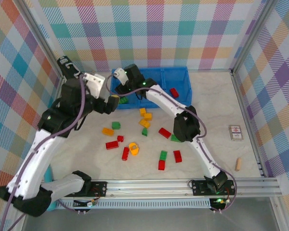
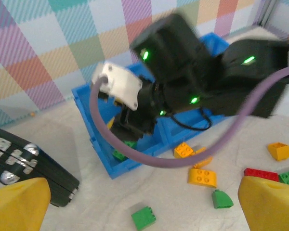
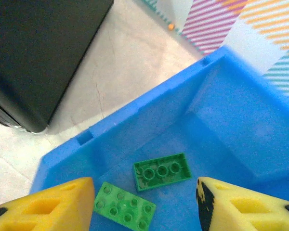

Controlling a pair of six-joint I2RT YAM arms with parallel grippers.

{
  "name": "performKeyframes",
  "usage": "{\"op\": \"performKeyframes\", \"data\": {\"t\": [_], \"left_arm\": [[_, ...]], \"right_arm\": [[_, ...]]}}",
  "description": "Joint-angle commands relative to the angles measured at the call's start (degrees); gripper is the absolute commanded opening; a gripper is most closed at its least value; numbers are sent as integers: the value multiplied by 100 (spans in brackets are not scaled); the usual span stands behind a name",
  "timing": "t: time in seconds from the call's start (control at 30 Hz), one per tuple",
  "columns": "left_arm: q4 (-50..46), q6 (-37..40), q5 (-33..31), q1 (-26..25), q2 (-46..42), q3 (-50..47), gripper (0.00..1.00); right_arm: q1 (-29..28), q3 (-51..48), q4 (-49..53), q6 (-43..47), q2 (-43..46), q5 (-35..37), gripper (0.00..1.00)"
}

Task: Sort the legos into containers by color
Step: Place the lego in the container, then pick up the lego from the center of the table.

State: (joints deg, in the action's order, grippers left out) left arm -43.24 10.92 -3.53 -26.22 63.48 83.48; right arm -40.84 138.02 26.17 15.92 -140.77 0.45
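Note:
The blue tray (image 1: 183, 77) stands at the back of the table. My right gripper (image 3: 144, 207) hangs open over its left compartment (image 3: 216, 110). Its yellow fingers (image 3: 48, 207) are apart with nothing between them. On that compartment's floor lie two green legos, one upside down (image 3: 162, 171) and one studs up (image 3: 125, 205). A red lego (image 1: 174, 92) lies in the right compartment. My left gripper (image 2: 144, 207) is open high up, near the tray's left end. Red, green and yellow legos (image 1: 145, 117) lie scattered on the table.
A black case (image 2: 33, 163) lies left of the tray, close to my left gripper. A printed card (image 1: 236, 133) and a tan cork cylinder (image 1: 238, 164) lie at the right. The right arm's purple cable (image 2: 149, 156) crosses the left wrist view. Plaid walls enclose the table.

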Motion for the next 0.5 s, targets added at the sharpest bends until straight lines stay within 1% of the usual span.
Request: {"op": "performKeyframes", "data": {"t": [0.0,0.13,0.2,0.33,0.47], "left_arm": [[-297,-274,58,52,281,391,100],[-239,-573,87,319,662,688,100],[-182,-728,196,457,836,793,100],[-77,-1017,470,682,1140,1073,100],[30,-1073,493,786,1295,1136,100]], "right_arm": [[147,-653,23,93,976,191,59],[262,-1986,-76,-5,2036,561,64],[328,-2606,107,-343,2551,883,65],[440,-4303,442,-1450,3804,1290,67],[623,-5961,825,-2601,4963,1250,67]]}}
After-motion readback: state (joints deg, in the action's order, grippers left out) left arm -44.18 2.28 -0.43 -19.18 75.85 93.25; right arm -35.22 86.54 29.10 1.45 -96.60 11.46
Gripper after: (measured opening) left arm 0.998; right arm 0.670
